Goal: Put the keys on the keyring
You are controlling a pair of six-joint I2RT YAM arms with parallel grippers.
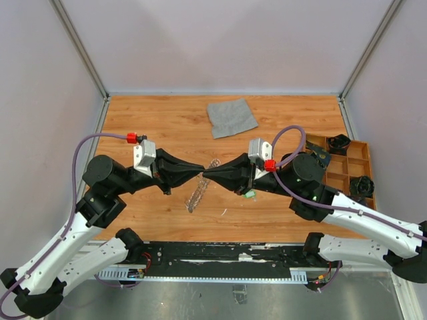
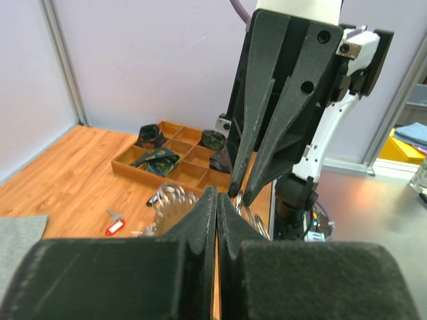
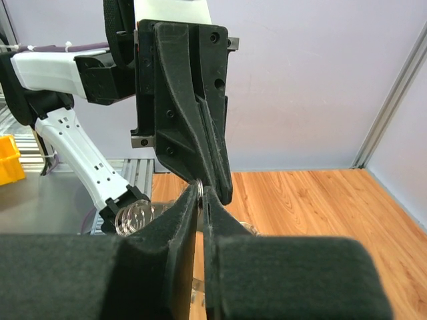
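We see the two arms meeting tip to tip over the middle of the table (image 1: 160, 120). The left gripper (image 1: 199, 172) is clenched, its fingers pressed flat together, and we cannot tell whether anything is pinched between them. The right gripper (image 1: 207, 175) is closed too, and in its own wrist view a thin silver edge runs up between its fingers. It looks to us like the wire of the keyring (image 1: 197, 193).

The keyring hangs slanted just below the two tips, its spiky fringe catching the light. A red-tagged key (image 2: 115, 226) lies on the wood, apart from the ring, and a green tag (image 1: 249, 194) peeks out under the right arm. Further off we see a grey cloth (image 1: 231, 117) near the back edge and a wooden tray (image 1: 363, 150) of black parts at the right.
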